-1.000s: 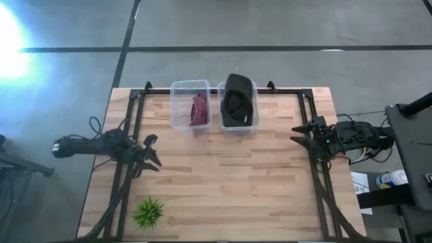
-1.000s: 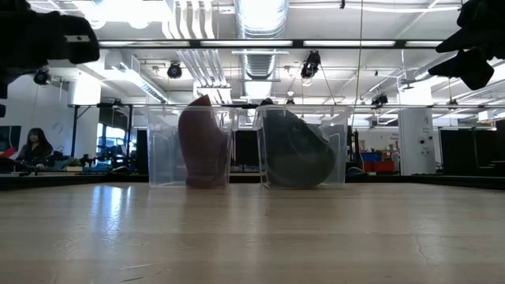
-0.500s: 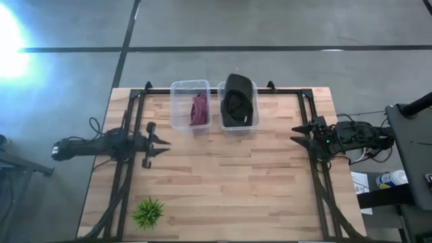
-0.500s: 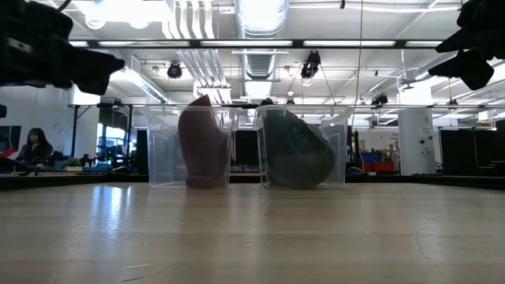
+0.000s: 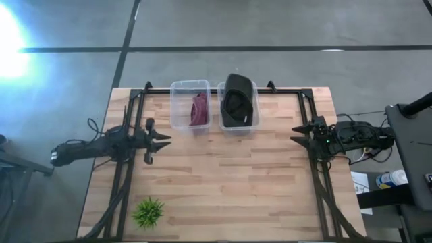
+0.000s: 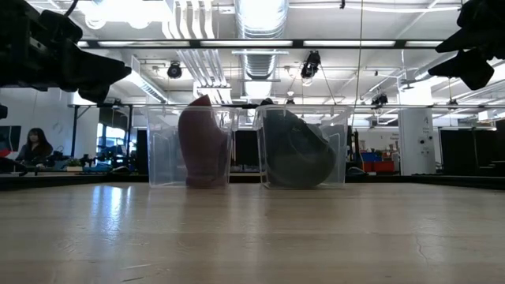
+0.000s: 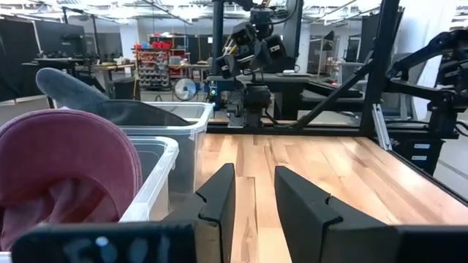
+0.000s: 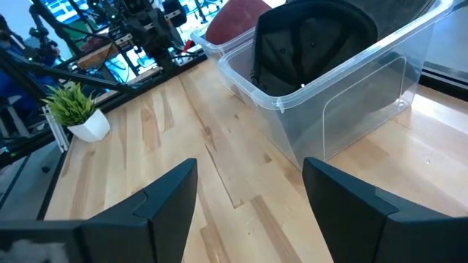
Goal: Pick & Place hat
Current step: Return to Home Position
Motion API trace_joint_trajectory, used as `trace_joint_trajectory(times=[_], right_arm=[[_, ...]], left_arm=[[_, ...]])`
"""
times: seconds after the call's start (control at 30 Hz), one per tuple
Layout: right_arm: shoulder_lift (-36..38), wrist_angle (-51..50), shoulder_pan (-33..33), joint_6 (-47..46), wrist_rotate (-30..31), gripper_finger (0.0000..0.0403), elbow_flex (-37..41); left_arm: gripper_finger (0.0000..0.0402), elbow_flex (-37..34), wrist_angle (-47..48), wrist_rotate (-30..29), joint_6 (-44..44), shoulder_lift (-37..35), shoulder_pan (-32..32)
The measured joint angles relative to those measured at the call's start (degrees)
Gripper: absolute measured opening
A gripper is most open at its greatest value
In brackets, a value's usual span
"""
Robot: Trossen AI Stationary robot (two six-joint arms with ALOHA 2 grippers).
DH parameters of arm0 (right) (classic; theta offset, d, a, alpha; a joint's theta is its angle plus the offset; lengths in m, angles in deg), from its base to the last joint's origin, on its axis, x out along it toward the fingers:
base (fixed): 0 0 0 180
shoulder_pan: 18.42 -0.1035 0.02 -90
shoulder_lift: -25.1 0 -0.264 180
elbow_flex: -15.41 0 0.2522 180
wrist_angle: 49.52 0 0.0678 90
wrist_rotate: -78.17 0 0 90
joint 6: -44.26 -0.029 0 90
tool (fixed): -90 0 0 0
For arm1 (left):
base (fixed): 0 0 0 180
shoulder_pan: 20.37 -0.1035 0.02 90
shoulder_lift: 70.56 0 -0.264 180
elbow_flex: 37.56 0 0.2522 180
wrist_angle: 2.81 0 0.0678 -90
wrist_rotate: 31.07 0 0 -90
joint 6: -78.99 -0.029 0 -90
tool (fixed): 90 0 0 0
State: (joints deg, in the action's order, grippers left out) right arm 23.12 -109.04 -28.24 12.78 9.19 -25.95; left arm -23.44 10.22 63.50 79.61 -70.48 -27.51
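Observation:
Two clear bins stand side by side at the table's far edge. A maroon hat (image 5: 198, 108) (image 6: 201, 142) (image 7: 66, 175) stands on edge inside the left bin (image 5: 183, 120). A dark hat (image 5: 237, 101) (image 6: 296, 150) (image 8: 314, 36) fills the right bin (image 5: 238, 126), its top rising above the rim. My left gripper (image 5: 162, 139) (image 7: 254, 197) hovers open above the table, just left of the maroon hat's bin, pointing right. My right gripper (image 5: 295, 134) (image 8: 248, 197) waits open at the table's right side, pointing left toward the bins.
A small potted plant (image 5: 148, 211) (image 8: 73, 109) stands near the table's near-left corner. Dark frame rails (image 5: 128, 175) run along the left and right sides of the wooden table (image 5: 229, 182). A person sits far off in the room (image 6: 33, 148).
My left gripper has moved toward the table's far edge and slightly right, closer to the maroon hat's bin. It has turned from pointing slantwise toward the near side to pointing level toward the right. The hats and bins have stayed put.

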Motion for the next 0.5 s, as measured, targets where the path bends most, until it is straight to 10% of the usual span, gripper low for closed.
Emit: trace_joint_trajectory(times=[0.5], right_arm=[[0.0,0.0,0.0,0.0,0.0,0.0245,0.0]], left_arm=[[0.0092,0.2,-1.2,0.3,0.1,0.9,0.0]])
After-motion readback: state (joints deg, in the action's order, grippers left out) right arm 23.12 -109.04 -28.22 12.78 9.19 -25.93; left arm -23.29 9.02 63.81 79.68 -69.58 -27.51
